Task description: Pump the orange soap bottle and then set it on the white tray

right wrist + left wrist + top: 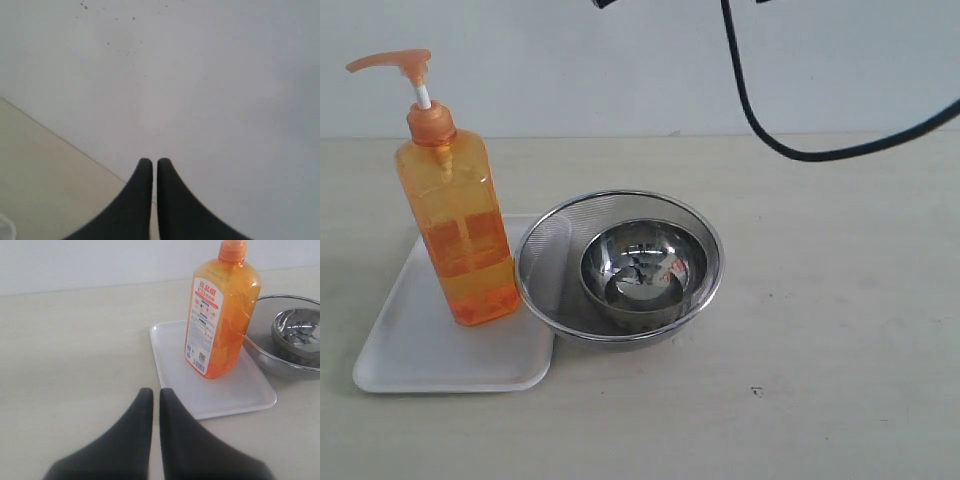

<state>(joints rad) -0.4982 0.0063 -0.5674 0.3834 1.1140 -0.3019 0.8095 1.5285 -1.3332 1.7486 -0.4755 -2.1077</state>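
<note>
On the white tray (410,350): orange soap bottle (460,240) upright

You see it beside the mesh strainer (545,250). Your left gripper (156,395) and right gripper (154,162) are pinched closed, empty. Placement looks done; whether it was pumped is unclear.

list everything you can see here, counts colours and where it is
orange soap bottle: one, translucent orange with a white pump stem, standing upright on the tray
white tray: one, white, on the table at the left of the exterior view
mesh strainer: one, steel, right beside the tray, rim over the tray's edge
bowl: one, shiny steel, sitting inside the strainer
cable: one, black, hanging across the wall at upper right
table: one, pale beige, under everything
left gripper: one, black, shut and holding nothing, above the table short of the tray
right gripper: one, black, shut and holding nothing, facing the wall
</note>
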